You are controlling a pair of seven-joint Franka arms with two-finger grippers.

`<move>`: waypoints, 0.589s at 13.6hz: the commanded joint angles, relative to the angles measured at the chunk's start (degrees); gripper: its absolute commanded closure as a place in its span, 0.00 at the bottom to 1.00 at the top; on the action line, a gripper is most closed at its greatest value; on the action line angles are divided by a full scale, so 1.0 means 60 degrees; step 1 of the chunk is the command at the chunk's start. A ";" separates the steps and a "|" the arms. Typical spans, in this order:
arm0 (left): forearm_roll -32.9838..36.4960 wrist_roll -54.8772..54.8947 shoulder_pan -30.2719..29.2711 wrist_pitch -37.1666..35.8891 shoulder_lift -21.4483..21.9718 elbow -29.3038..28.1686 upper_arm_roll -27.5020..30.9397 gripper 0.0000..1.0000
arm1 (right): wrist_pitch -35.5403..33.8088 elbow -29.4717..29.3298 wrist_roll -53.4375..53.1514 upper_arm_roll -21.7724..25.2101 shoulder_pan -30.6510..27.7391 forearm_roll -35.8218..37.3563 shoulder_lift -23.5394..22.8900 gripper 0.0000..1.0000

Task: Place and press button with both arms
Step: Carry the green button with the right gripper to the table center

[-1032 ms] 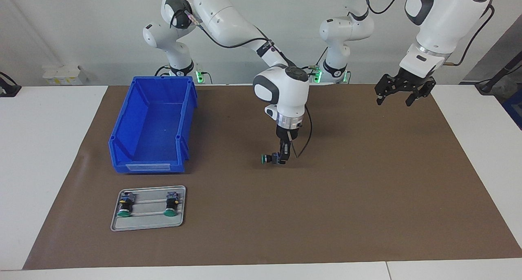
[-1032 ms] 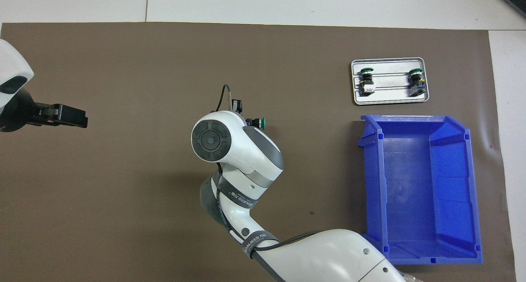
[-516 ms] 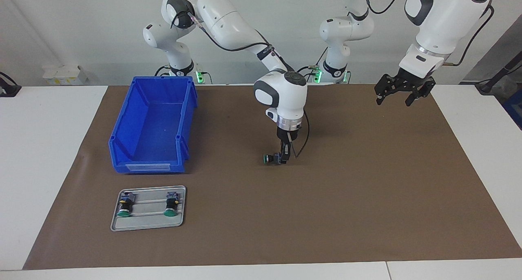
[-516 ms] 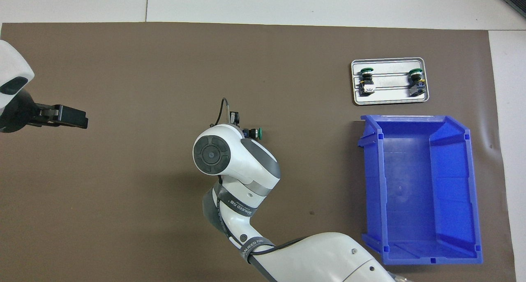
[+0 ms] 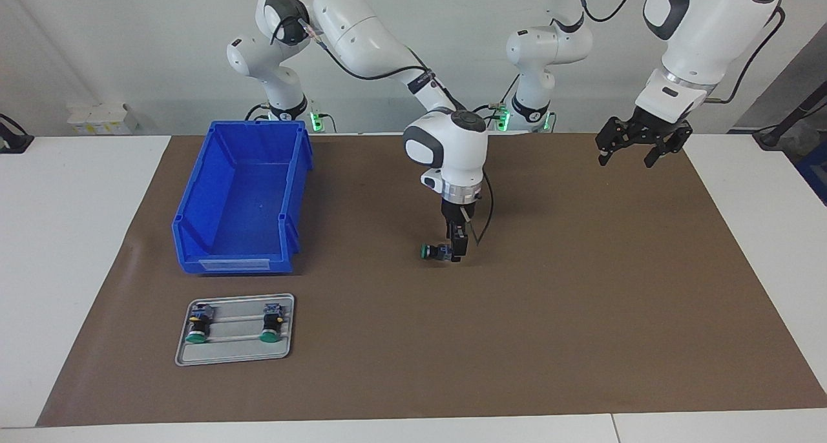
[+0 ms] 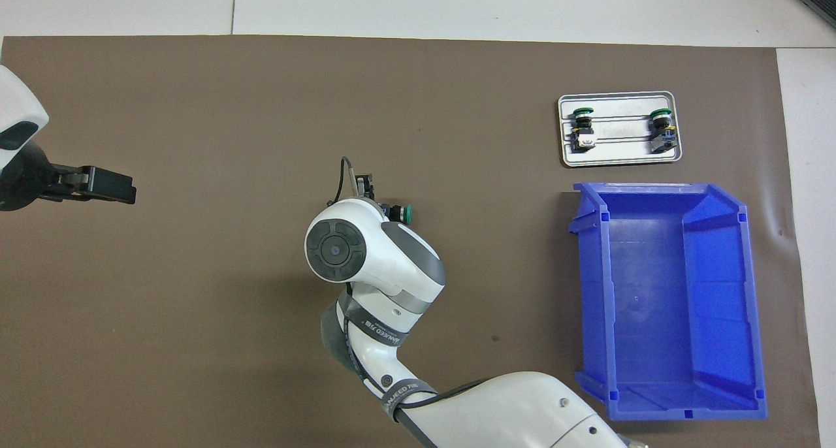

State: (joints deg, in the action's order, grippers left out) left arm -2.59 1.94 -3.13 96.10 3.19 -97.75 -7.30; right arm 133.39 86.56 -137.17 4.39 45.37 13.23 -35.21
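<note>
A blue bin [image 5: 242, 197] stands toward the right arm's end of the brown mat [image 5: 581, 314], and just beside its front, farther from the robots, a grey tray [image 5: 234, 354] carries two spare green-capped switches [image 5: 196, 330]. The button [image 5: 431, 252] lies on its side at mid-mat, its cap turned toward the bin. The right gripper [image 5: 456, 249] stands upright against its body; whether its jaws clamp it I cannot tell. From overhead the right arm's wrist [image 6: 366, 249] hides that gripper, leaving only the button's cap [image 6: 403, 213] and part of its dark body showing. The left gripper [image 5: 634, 147] waits aloft with spread jaws, holding nothing.
</note>
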 commanded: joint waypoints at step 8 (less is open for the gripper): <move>-0.0140 0.0161 0.2012 0.1763 0.0026 -0.0525 -0.0102 0.00 | -0.1120 0.2185 0.7088 -0.0102 -0.2314 -0.0300 0.3641 0.00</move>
State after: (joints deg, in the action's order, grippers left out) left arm -3.03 2.52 4.75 102.15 3.14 -98.73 -8.64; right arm 127.87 96.42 -105.15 4.56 34.52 12.77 -16.16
